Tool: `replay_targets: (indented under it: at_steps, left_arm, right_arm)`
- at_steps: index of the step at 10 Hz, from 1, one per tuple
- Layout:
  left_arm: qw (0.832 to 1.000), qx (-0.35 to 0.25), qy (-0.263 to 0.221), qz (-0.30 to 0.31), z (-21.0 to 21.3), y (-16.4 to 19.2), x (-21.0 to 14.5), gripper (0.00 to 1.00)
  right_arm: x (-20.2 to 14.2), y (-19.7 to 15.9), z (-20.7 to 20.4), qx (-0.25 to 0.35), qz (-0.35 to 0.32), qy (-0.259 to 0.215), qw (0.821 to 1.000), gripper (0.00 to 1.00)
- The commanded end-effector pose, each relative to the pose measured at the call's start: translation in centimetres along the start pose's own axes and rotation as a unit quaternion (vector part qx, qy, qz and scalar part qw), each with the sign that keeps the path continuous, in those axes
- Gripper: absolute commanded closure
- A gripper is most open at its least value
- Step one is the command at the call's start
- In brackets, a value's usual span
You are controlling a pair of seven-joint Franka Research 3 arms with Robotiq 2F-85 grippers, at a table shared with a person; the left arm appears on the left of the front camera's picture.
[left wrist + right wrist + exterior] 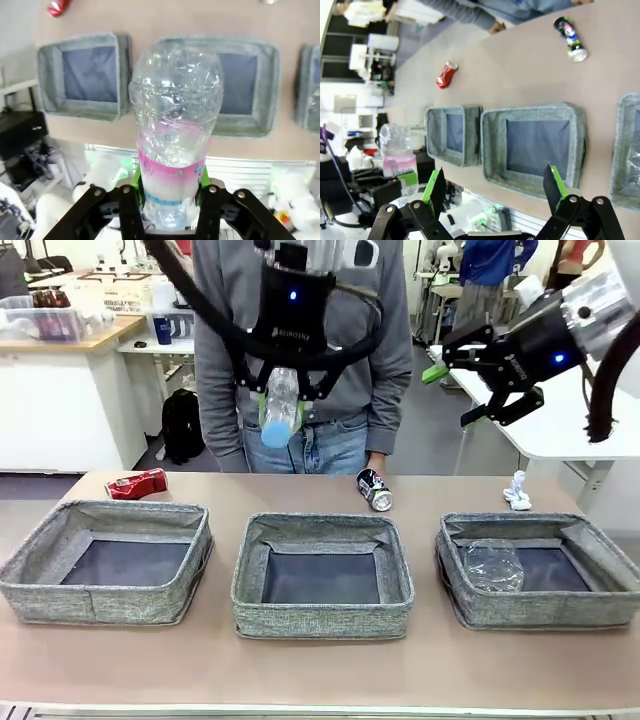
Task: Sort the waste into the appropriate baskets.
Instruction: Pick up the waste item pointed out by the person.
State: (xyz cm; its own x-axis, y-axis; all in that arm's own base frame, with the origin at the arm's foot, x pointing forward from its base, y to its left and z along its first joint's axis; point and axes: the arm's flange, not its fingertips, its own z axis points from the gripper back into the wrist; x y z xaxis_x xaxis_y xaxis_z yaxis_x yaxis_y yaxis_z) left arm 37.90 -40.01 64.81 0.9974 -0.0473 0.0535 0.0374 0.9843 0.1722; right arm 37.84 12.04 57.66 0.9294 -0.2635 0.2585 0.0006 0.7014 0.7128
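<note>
Now | left gripper [170,200] clamped on bottle [175,135], raised high | right gripper [495,181] apart, empty | risk: released this high, bottle may bounce off middle basket [322,608] rim.

Black jaws, green pads [558,182]; blue wrist light [291,295]; black cable [195,295]; white arm casing [600,295].

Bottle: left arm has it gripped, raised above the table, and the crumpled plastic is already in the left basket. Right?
One slip. The bottle is gripped by the left gripper and raised above the table, but the crumpled plastic lies in the right basket, not the left one. The front view shows it.
</note>
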Motion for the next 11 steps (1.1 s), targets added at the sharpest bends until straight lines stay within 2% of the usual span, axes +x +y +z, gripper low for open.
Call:
replay_targets:
  at_steps: [1,2,4,6,8,11]
  left_arm:
    - [1.0,0.016,0.01,0.022,2.7,-2.4,1.5,0.59]
    - [0.999,0.015,-0.002,0.042,3.5,-2.2,2.1,0.59]
    - [0.999,-0.02,-0.018,0.039,5.7,-2.0,2.4,0.59]
    - [0.998,-0.028,-0.029,0.05,6.9,-0.9,2.9,0.59]
    - [0.998,-0.031,-0.014,0.057,7.1,0.4,3.7,0.59]
    - [0.996,-0.076,0.008,0.052,8.1,3.0,4.5,0.59]
  right_arm:
    - [0.1,0.2,0.2,-0.005,-0.005,0.0,1.0,0.0]
    - [0.1,0.2,0.2,-0.005,-0.005,0.0,1.0,0.0]
    - [0.1,0.2,0.2,-0.005,-0.005,0.0,1.0,0.0]
    - [0.1,0.2,0.2,-0.005,-0.005,0.0,1.0,0.0]
    - [0.1,0.2,0.2,-0.005,-0.005,0.0,1.0,0.0]
    - [0.1,0.2,0.2,-0.005,-0.005,0.0,1.0,0.0]
